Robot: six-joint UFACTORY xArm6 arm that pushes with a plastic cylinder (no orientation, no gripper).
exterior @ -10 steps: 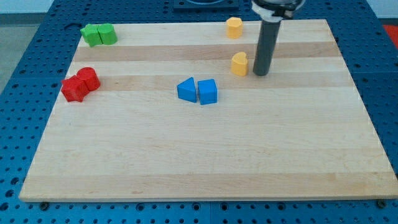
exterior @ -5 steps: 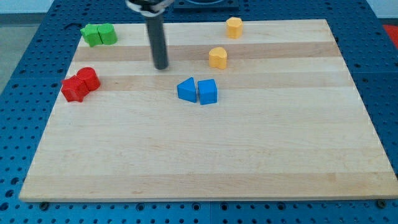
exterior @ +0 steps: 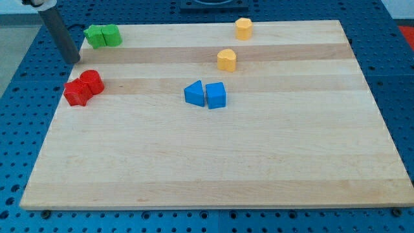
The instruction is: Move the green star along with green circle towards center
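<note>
You will find my tip at the table's left edge, near the top-left corner, just off the wooden board and over the blue perforated surface (it is a bare rod, so there are no fingers to be wide or narrow). The green star and the green circle sit touching each other in the top-left corner, the star on the outside, a little up and right of my tip. Near the left edge lie two red blocks, also touching. Two blue blocks sit side by side near the centre, and two yellow blocks stand apart toward the top edge.
</note>
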